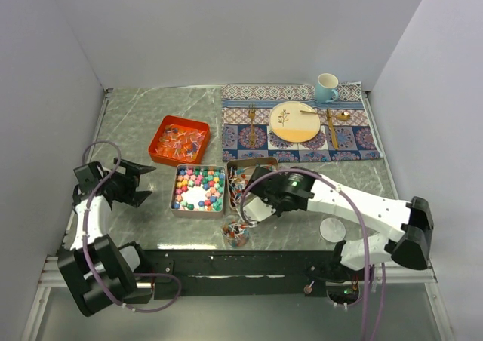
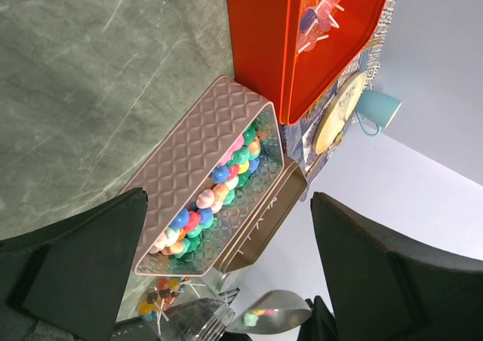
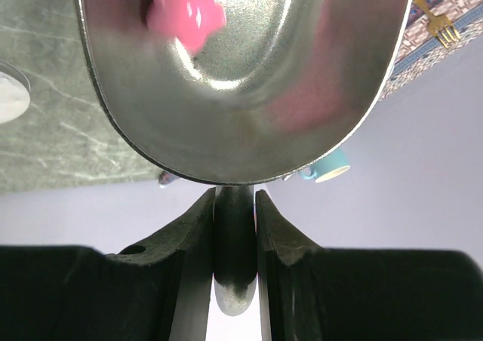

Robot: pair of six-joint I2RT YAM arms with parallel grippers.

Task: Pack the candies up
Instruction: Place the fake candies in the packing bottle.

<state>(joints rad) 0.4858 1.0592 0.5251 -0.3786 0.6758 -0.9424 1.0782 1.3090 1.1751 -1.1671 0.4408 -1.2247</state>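
Observation:
Chunky coloured candies (image 1: pixel 198 188) fill a quilted pink tin (image 1: pixel 176 198) at the table's middle, also seen in the left wrist view as the tin (image 2: pixel 198 160). My left gripper (image 1: pixel 145 179) stands open just left of that tin with nothing between its fingers (image 2: pixel 83 269). My right gripper (image 1: pixel 259 199) is shut on the handle (image 3: pixel 235 243) of a metal scoop (image 3: pixel 249 92). A pink candy (image 3: pixel 185 7) lies in the scoop. The scoop (image 2: pixel 275 311) hangs over a glass jar (image 1: pixel 236 234) that holds candies. Lollipops lie in an orange tray (image 1: pixel 179 139).
A second tin (image 1: pixel 249 164) sits right of the pink one, partly hidden by my right arm. A round lid (image 1: pixel 332 229) lies near the front right. At the back right, a patterned mat (image 1: pixel 355 141) carries a plate (image 1: pixel 294 121), gold cutlery and a blue mug (image 1: pixel 326 88).

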